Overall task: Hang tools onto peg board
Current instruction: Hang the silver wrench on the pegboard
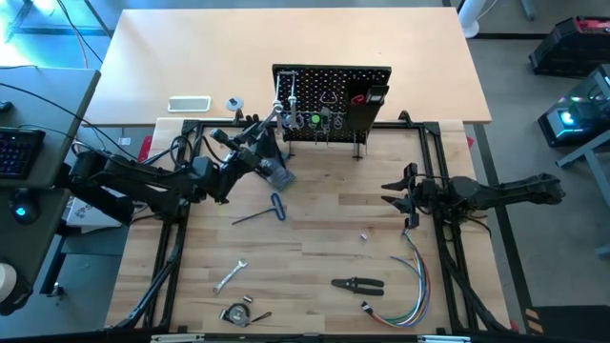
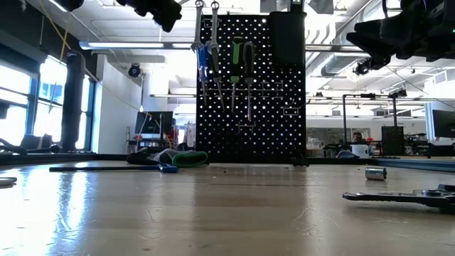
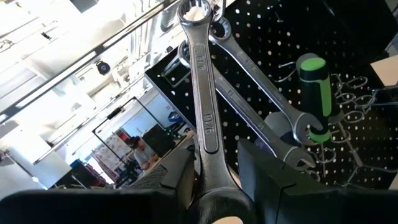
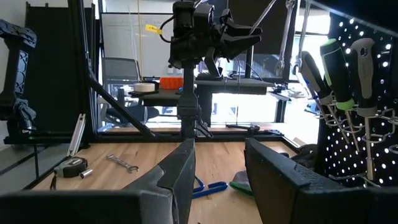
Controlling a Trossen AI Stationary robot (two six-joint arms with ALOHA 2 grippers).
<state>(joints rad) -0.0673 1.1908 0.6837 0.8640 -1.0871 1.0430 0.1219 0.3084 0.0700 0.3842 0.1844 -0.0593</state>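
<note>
Left gripper [image 3: 214, 186] clamped on the shank of a silver wrench [image 3: 202, 93], its ring end raised against the upper left of the peg board [image 1: 334, 100] — beside two wrenches already hung [image 3: 261, 106] and a green-handled tool [image 3: 314, 87]. Right gripper [image 1: 393, 191] idles above the table [image 1: 315, 238] — fingers parted, empty; a blue-handled hex key [image 1: 262, 211], a small wrench [image 1: 229, 275] and pliers [image 1: 357, 284] lie loose.

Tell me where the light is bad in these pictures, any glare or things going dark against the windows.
Low view: bright windows behind turn the black perforated peg board into a silhouette, and the glossy wooden table mirrors that light. Left wrist view: the bright ceiling washes out behind the silver wrench held in the left gripper. High view: evenly lit, soft shadows.
</note>
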